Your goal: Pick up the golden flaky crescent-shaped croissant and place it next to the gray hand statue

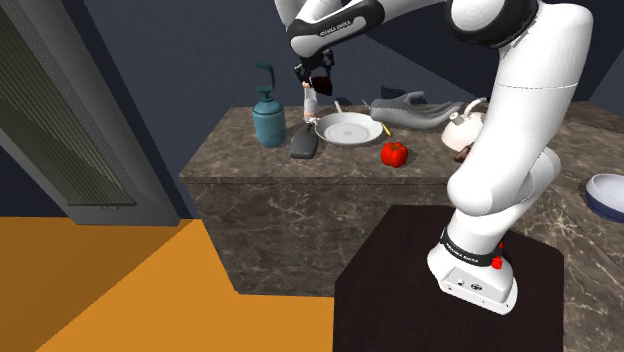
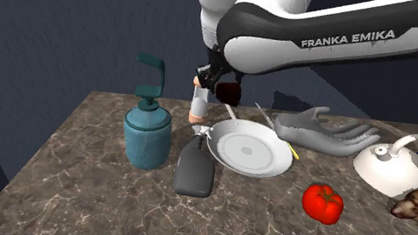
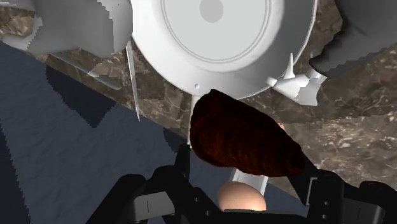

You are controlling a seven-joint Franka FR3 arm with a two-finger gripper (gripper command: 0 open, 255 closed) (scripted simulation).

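Croissant [image 3: 245, 137] – dark reddish-brown here – I see it clasped between the 2 fingers of the gripper [image 1: 318, 82], up in the air above the back edge of the marble counter [image 2: 78, 195], over a small bottle [image 2: 199, 102]. White plate [image 2: 250, 150] sits just beside the bottle, gray hand statue [image 2: 320, 132] beyond the plate – teal dispenser [image 2: 145, 132] on the bottle's other side

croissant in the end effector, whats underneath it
Below the croissant show the white plate's rim, marble counter and a round peach-topped thing; whatever lies directly beneath it is covered.
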